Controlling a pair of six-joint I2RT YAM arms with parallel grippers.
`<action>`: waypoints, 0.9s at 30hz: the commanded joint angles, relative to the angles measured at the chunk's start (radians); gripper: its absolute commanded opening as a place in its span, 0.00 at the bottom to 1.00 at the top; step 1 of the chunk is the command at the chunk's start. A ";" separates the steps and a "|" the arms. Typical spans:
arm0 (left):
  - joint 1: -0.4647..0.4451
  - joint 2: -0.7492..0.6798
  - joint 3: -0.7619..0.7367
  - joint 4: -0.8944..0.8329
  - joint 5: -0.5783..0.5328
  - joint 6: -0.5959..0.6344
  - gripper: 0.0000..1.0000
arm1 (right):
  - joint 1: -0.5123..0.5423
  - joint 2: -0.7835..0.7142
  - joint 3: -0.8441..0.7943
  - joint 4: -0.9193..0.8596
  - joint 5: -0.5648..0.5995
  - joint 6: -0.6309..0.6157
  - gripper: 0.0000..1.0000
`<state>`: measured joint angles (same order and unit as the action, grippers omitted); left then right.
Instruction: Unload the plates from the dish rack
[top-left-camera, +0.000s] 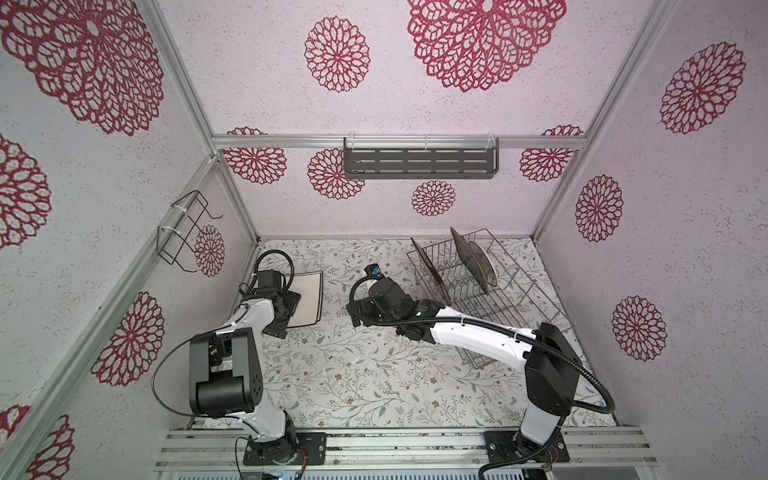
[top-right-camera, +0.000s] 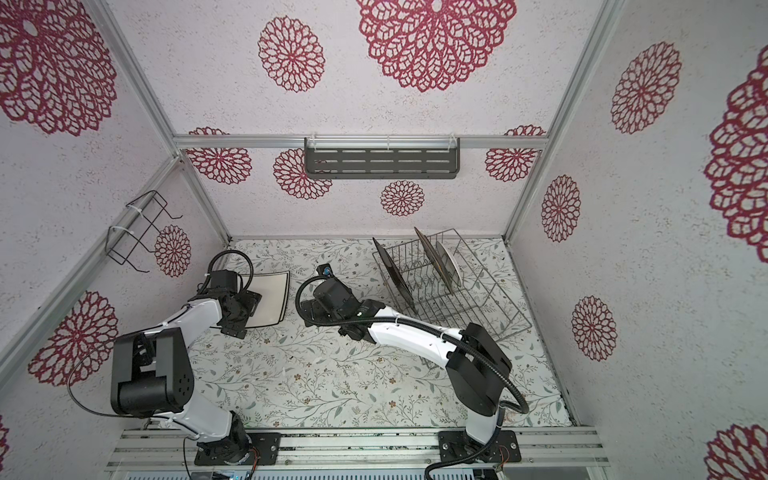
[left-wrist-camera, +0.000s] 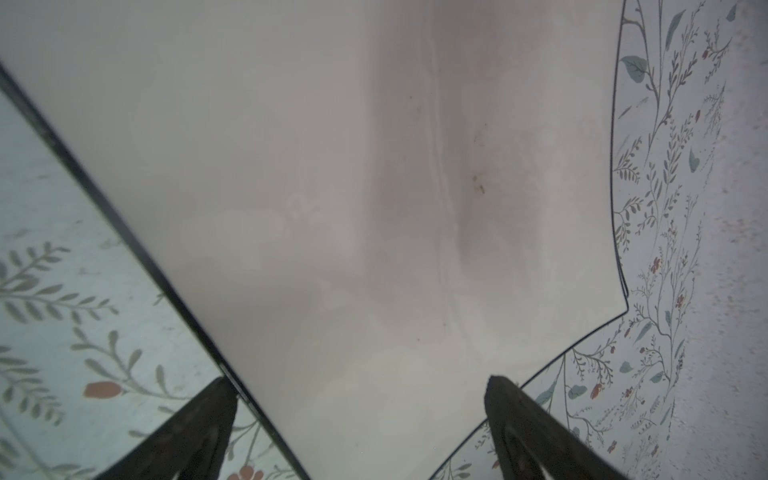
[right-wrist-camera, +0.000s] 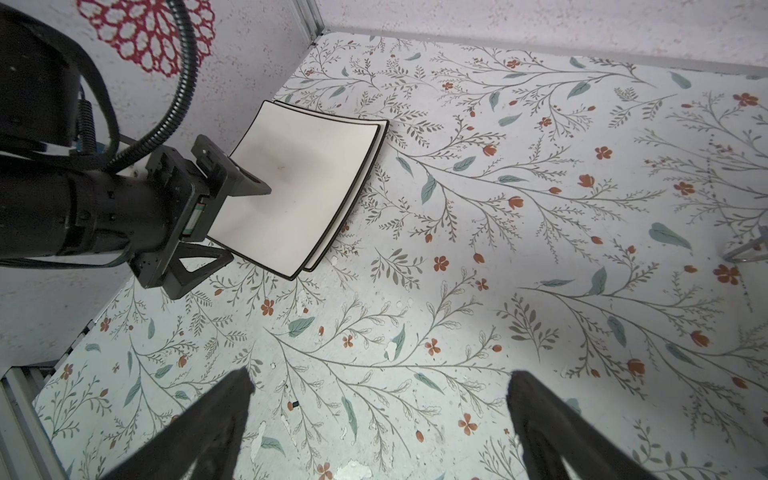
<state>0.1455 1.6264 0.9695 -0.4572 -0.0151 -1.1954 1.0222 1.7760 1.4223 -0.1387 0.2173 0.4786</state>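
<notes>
The dish rack (top-left-camera: 513, 301) sits in the worktop's (top-left-camera: 353, 374) far-right corner, with 3 plates (top-left-camera: 467, 259) standing upright in it. 2 white square plates (right-wrist-camera: 299, 187) lie stacked near the far-left corner. The left pincer (left-wrist-camera: 361, 381) is spread wide over the stack's edge, gripping nothing. The right pincer (right-wrist-camera: 382, 375) is spread wide over bare worktop near the middle.

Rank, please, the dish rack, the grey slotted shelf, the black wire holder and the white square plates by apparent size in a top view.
1. dish rack
2. grey slotted shelf
3. black wire holder and white square plates: unsure, the left arm hides part of them.
</notes>
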 joint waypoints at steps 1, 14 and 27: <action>-0.006 0.013 0.035 0.018 0.022 0.033 0.97 | 0.004 -0.043 0.017 0.013 0.024 -0.011 0.99; -0.007 -0.072 -0.015 -0.003 -0.018 0.045 0.97 | 0.004 -0.058 0.011 0.005 0.031 0.000 0.99; 0.076 -0.256 0.000 -0.067 -0.116 0.383 0.97 | 0.004 -0.077 0.006 -0.024 0.042 0.009 0.99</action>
<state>0.1864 1.3911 0.9306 -0.5030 -0.0963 -0.9661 1.0222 1.7748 1.4223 -0.1558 0.2321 0.4808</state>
